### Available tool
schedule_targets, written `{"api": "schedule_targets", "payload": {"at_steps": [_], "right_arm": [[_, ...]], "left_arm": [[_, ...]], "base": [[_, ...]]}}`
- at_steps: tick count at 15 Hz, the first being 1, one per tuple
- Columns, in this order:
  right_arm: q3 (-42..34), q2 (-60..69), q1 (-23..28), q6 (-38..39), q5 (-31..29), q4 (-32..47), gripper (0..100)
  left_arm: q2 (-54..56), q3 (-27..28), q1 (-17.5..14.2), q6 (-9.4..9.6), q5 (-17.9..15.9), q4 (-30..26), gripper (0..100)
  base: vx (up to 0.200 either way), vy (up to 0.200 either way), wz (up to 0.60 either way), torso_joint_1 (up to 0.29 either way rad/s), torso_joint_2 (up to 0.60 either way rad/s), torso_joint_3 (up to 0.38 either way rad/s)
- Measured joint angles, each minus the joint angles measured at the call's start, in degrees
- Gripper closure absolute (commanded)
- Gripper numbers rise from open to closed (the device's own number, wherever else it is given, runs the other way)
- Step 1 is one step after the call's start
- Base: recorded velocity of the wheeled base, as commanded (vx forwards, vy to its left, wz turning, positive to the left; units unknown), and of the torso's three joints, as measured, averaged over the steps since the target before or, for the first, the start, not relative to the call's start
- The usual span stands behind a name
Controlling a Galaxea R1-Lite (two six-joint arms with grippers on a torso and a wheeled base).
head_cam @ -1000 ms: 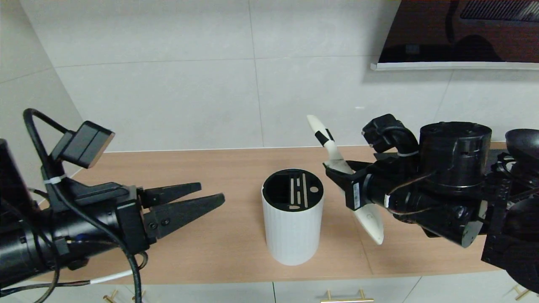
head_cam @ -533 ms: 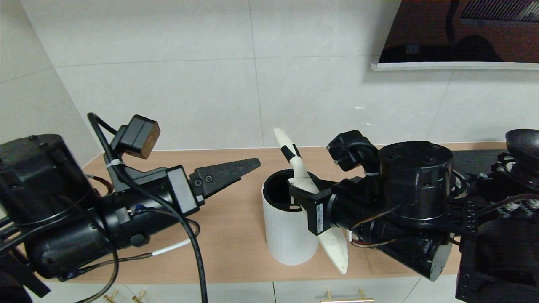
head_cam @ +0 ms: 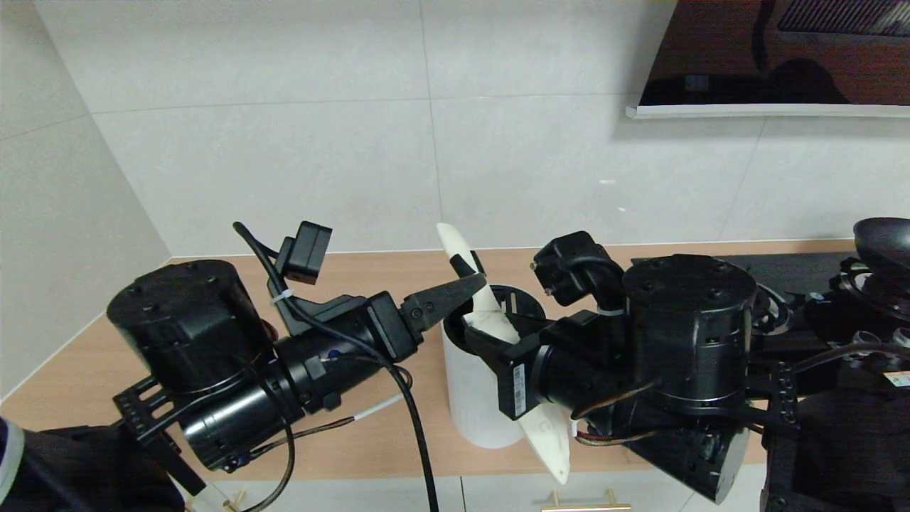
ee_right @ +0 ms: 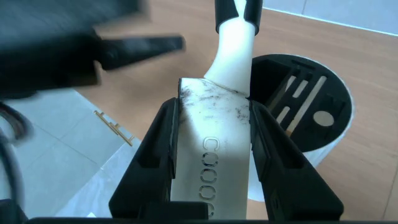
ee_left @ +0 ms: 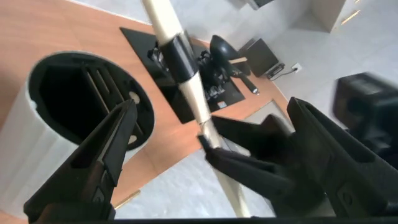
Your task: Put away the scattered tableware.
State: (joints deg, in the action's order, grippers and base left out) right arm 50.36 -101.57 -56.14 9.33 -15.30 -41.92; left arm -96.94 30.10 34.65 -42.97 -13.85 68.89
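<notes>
A white cylindrical holder (head_cam: 469, 398) with a black slotted top (ee_right: 311, 112) stands on the wooden counter (head_cam: 370, 274). My right gripper (head_cam: 498, 334) is shut on a white knife-like utensil (head_cam: 544, 434) with a black band on its handle, holding it tilted just above the holder's rim with its pointed end down in front. In the right wrist view the utensil (ee_right: 214, 143) sits clamped between the fingers (ee_right: 158, 155). My left gripper (ee_left: 211, 106) is open, its fingers on either side of the utensil's handle (ee_left: 177, 46) above the holder (ee_left: 99, 78).
A black cooktop (head_cam: 803, 267) with a dark pot (head_cam: 881, 242) lies at the counter's right end. A range hood (head_cam: 775, 57) hangs above it. The tiled wall closes the back, and drawer handles (head_cam: 583, 501) show below the counter's front edge.
My right gripper carried the utensil leftward to the holder's top. My left arm swung in from the left, bringing its open fingers up to the utensil's handle.
</notes>
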Motion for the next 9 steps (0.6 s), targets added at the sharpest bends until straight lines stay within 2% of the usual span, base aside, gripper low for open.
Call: {"api": "schedule_targets", "payload": {"at_steps": [9], "right_arm": [[-0.65, -0.60, -1.94, 1.04, 0.17, -0.09, 100]], "left_arm": [[-2.17, 0.41, 0.41, 0.02, 1.54, 1.91, 0]], "base": [[0.000, 0.000, 0.00, 0.000, 0.00, 0.000]]}}
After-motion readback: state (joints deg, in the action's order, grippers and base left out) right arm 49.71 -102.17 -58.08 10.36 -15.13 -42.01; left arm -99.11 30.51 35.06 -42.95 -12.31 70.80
